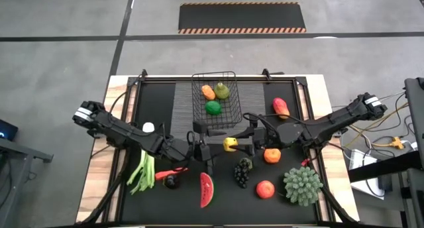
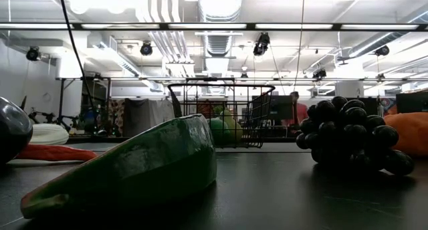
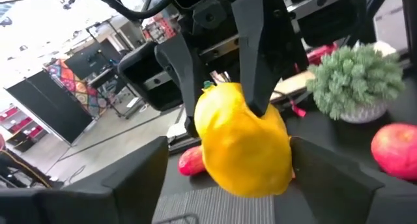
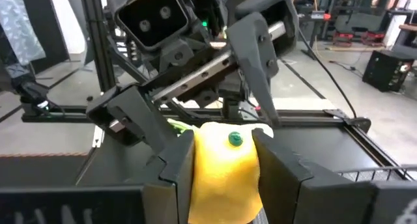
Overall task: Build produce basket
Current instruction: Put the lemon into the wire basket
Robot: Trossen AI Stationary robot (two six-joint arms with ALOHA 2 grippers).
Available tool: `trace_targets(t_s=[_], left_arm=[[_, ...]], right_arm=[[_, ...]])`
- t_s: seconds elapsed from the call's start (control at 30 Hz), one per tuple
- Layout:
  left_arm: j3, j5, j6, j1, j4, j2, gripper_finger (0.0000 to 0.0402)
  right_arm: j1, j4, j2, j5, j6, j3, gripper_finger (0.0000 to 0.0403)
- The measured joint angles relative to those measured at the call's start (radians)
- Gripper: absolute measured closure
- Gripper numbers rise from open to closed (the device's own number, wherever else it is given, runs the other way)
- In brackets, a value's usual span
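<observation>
A yellow lemon (image 1: pixel 230 144) hangs above the mat's middle, just in front of the black wire basket (image 1: pixel 215 102). My right gripper (image 4: pixel 221 152) comes from the table's right and is shut on it. My left gripper (image 3: pixel 228 172) comes from the left and is open, one finger on either side of the lemon. The basket holds an orange piece (image 1: pixel 208 92), a green fruit (image 1: pixel 222 90) and a lime (image 1: pixel 212 107). On the mat lie a watermelon slice (image 1: pixel 207 189), grapes (image 1: pixel 242 171), an orange (image 1: pixel 271 155), an apple (image 1: pixel 265 189) and a leek (image 1: pixel 142 171). My right gripper pinches the lemon's two opposite sides (image 4: pixel 195 165) between its two fingers, coming level from the table's right. The lemon is lifted clear of the table, its green-dotted end (image 4: pixel 234 140) up and toward the right arm. Whether my left gripper's fingers (image 3: pixel 319 172) touch the lemon, I cannot tell.
A spiky green potted plant (image 1: pixel 302 185) stands at the near right. A red fruit (image 1: pixel 281 107) lies right of the basket. A red chili (image 1: pixel 169 170) and a dark fruit (image 1: pixel 171 181) lie beside the leek. A grey ribbed mat (image 1: pixel 185 102) lies under the basket.
</observation>
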Motion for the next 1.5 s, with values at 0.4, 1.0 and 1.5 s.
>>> trace_targets(t_s=[0.4, 1.0, 1.5], left_arm=[[-0.002, -0.003, -0.003, -0.001, -0.178, -0.086, 0.0077], [-0.002, -0.005, -0.246, -0.022, -0.291, -0.193, 0.0077], [-0.002, -0.006, -0.266, -0.03, -0.291, -0.202, 0.0077]], right_arm=[[-0.076, -0.346, 0.023, 0.169, 0.054, 0.139, 0.029], [-0.52, -0.548, 0.316, 0.062, -0.059, 0.272, 0.0289], [-0.63, -0.699, 0.536, -0.014, -0.065, 0.448, 0.0257]])
